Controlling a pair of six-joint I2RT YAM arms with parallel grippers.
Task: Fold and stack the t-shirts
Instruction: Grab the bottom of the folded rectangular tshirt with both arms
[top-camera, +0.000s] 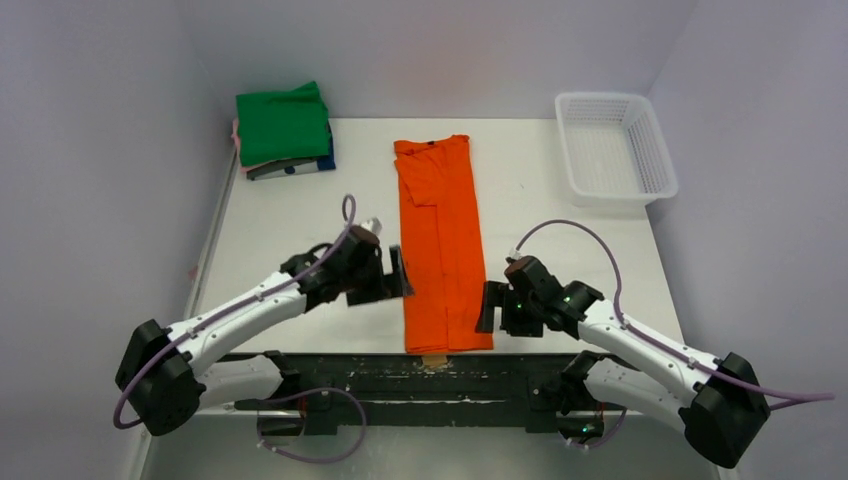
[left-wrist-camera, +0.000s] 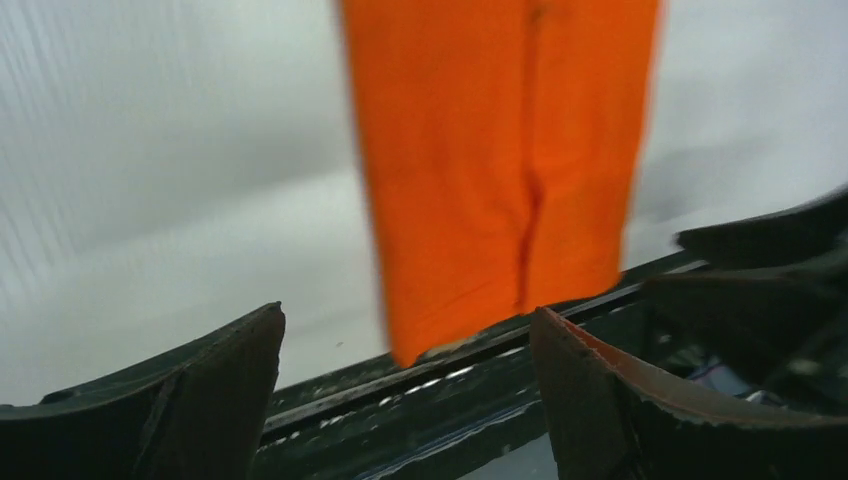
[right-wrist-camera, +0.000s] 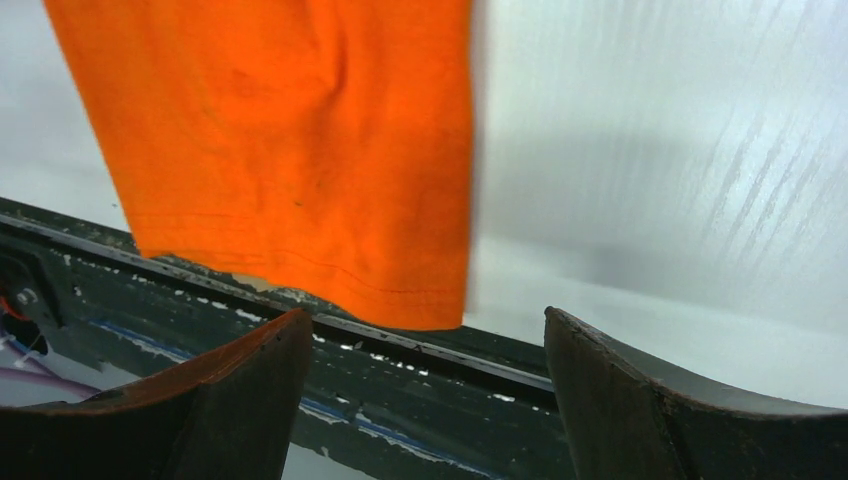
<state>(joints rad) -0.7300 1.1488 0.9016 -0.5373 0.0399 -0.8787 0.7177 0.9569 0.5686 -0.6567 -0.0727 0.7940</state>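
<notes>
Both gaping empty, left end effector (top-camera: 393, 279) and right end effector (top-camera: 497, 307) flank the orange t-shirt (top-camera: 440, 250).

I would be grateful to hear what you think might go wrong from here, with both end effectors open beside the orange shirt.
The orange shirt has its near hem over the table edge, above the black rail, so a low grasp by the left end effector or right end effector may strike it. Its lengthwise folds look loose; pinching only the top layer may reopen them. The stack sits far left, a long carry.
</notes>
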